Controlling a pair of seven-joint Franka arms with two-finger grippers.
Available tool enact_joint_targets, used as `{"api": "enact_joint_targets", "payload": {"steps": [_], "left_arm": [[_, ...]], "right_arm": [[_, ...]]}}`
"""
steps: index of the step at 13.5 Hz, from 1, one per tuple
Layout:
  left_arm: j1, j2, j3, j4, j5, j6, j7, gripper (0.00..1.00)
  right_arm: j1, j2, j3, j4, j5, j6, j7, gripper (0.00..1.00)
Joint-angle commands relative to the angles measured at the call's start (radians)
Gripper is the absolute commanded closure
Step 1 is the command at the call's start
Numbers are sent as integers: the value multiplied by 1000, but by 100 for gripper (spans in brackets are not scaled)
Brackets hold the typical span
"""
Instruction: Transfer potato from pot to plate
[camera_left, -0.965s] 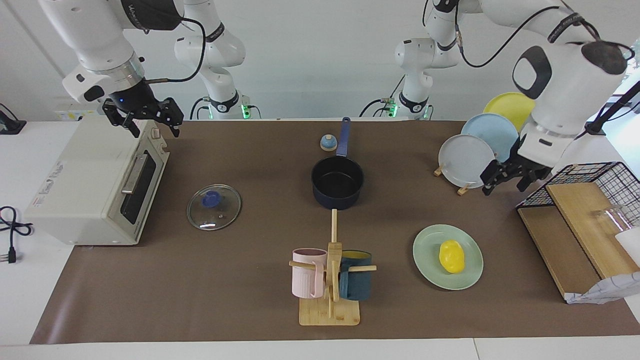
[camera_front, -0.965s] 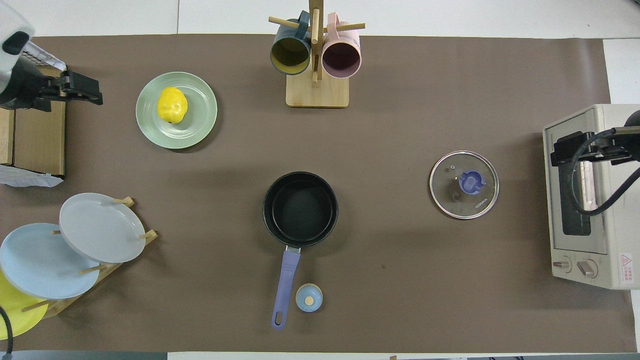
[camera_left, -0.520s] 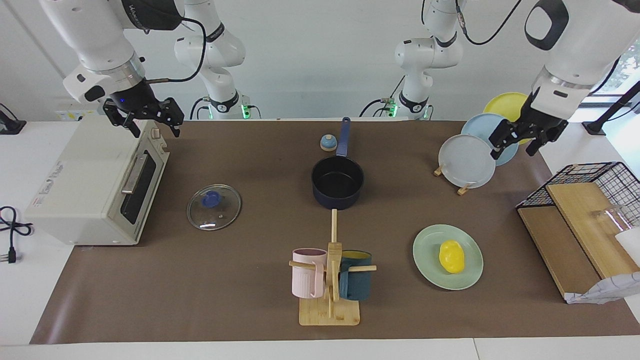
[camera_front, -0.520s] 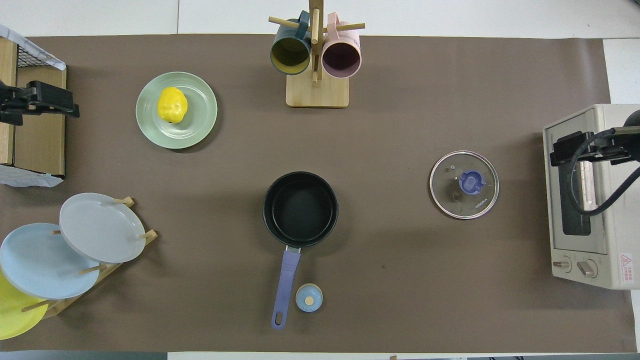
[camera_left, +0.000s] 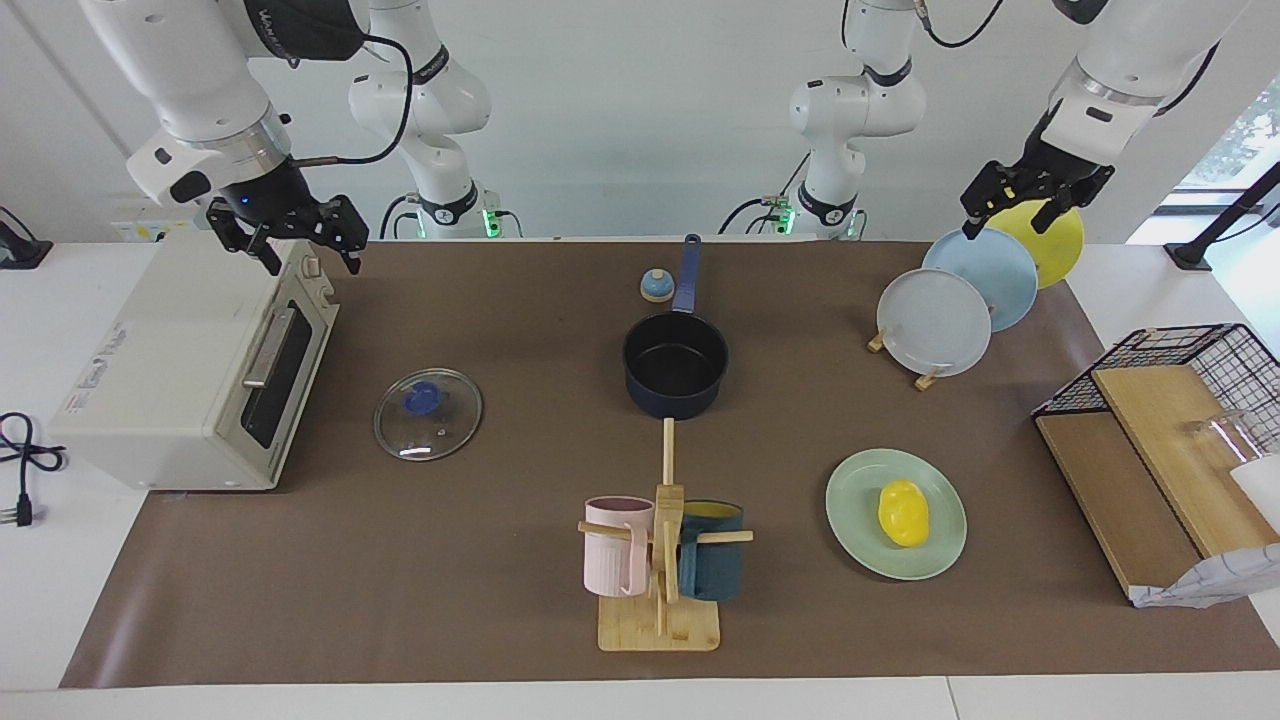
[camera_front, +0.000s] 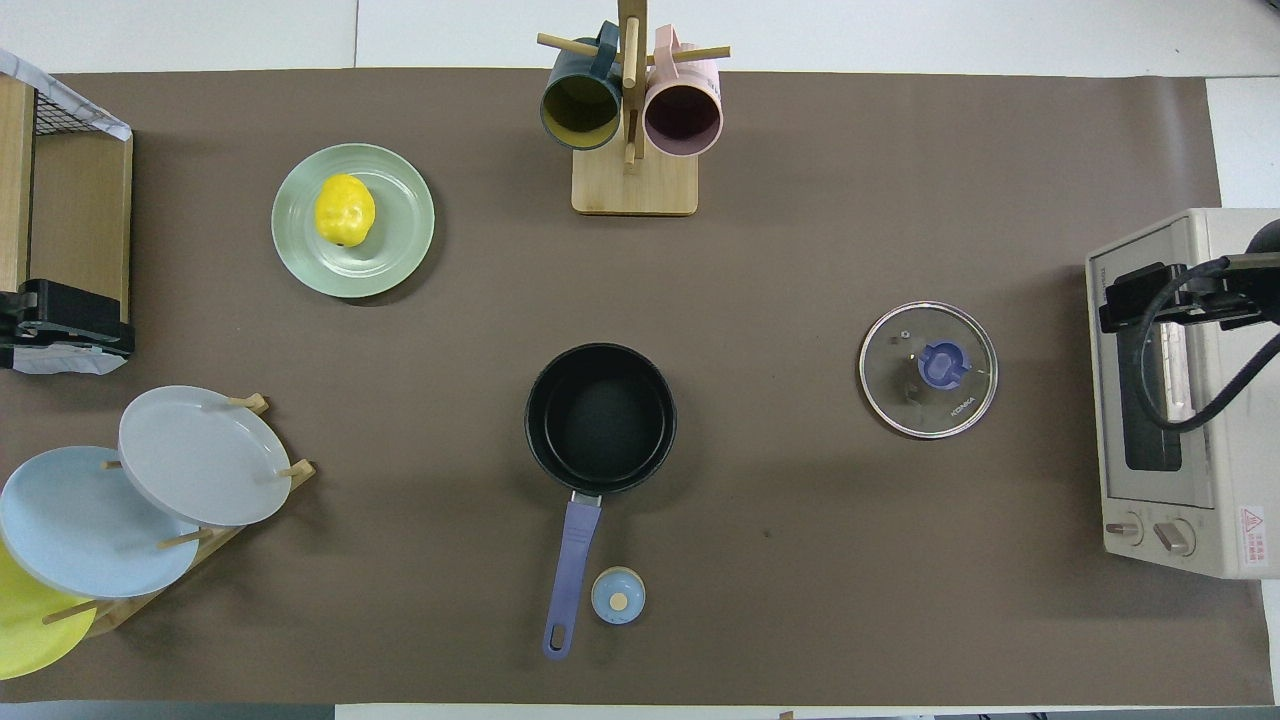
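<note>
Near plate rack (camera_left: 925, 378), left claw (camera_left: 1036, 198) open, empty.

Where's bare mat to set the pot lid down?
Widest bare stretch: between the oven and the mug rack. Also bare between the glass lid and mug rack. Crowded by the plate rack and plate with the potato.

Glossy yellow potato (camera_left: 903, 512) lying on the mint-green plate (camera_left: 858, 535) toward the left arm's end, empty navy pot (camera_left: 675, 366) upright mid-table, nearer the robots, handle pointing at them
</note>
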Motion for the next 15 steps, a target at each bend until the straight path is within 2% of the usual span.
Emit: {"api": "enact_joint_targets", "payload": {"steps": [1,3,6,15], "left_arm": [[-4,61,4,128,4,-58,13,0],[-4,37,-4,119,3,-69,15,0],[-2,-15,-5,4,1,15,16,0],[4,-12,-7,19,0,5,18,0]], "right_arm": [[-2,4,1,4,17,5,6,0],[-2,4,1,4,17,5,6,0],[-2,4,3,4,17,5,6,0],[-2,4,1,4,17,2,6,0]]}}
